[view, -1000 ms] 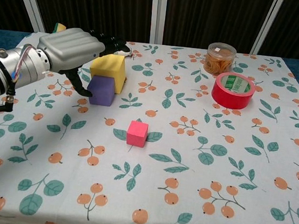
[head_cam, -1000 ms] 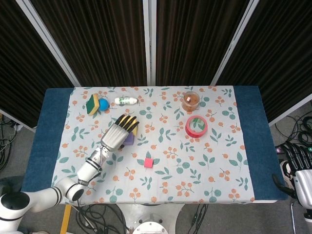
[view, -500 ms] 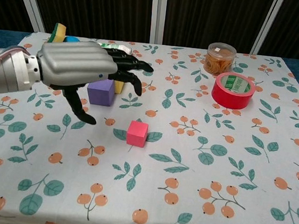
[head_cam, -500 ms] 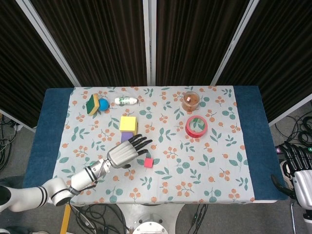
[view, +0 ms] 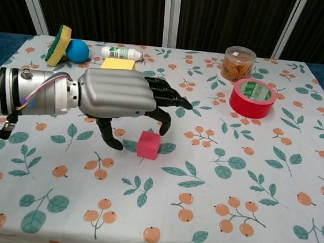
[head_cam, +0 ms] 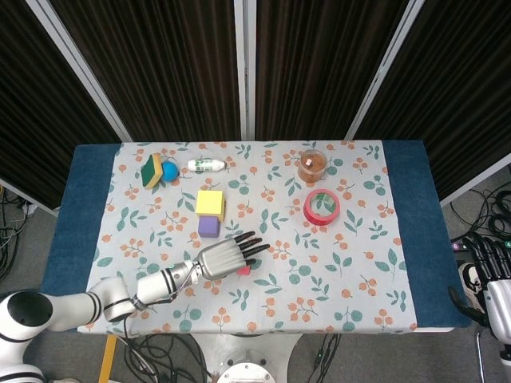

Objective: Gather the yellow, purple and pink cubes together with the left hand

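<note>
Left robot hand extended low over the surface, fingers spread wide and holding nothing, its dark fingers reaching above the pink cube with the thumb hanging down just left of that cube; whether any finger touches the cube cannot be told. In the head view the same robot hand covers most of the pink cube, of which only a sliver shows below the fingertips. The yellow cube and purple cube stand touching each other, purple on the near side, a little beyond the robot hand and apart from the pink cube; in the chest view only the top of the yellow cube shows behind the robot hand, and the purple cube is hidden. At the far left corner lie a sponge, tilted on edge, a blue ball touching it, and a small white bottle lying on its side. On the right side stand a jar and, just nearer, a red tape roll, both well apart from the cubes. Right robot hand at the frame's right edge, off the surface; its fingers hang loosely apart with nothing in them.
</note>
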You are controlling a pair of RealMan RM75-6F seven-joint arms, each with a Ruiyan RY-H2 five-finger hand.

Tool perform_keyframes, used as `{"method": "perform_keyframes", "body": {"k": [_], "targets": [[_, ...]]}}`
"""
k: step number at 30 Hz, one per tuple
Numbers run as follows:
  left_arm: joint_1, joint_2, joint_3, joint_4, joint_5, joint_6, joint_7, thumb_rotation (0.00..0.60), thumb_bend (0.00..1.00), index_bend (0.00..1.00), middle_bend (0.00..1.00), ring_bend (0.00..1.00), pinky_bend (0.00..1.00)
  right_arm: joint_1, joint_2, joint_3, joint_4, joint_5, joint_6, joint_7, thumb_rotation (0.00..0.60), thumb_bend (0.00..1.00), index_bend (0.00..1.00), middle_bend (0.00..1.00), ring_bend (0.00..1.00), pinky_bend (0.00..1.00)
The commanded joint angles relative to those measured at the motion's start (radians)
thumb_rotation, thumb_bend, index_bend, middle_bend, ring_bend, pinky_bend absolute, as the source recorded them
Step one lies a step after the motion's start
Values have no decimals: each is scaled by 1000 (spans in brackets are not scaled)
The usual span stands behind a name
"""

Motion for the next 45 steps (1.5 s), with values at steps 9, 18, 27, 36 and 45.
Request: {"method": "perform_keyframes", "body": {"k": [9,18,27,36,45], "targets": [[-42,-83,16,141,24,13,-46,600,190,450,0,11,99,-3,0,4,6,14,-3,5,600,216,0,18,0,40],[-48,-112,25,185,18,35,-87,600,190,499,0,10,98,-4,-1,6,4,15,-3,2,600,216,0,18,0,40],[-48,-135,42,219,16,45,-106,600,200,528,7,11,98,-7,0,6,0,16,-3,-3,600,216,0,18,0,40],[-34,-140,47,251,4,78,-143,600,238,595,34,11,99,-6,1,7,-2,16,-5,-7,600,216,0,18,0,41],[-15,-82,35,280,-35,88,-153,600,238,595,33,11,99,-6,-1,8,-2,17,-6,-7,600,216,0,17,0,40]]}}
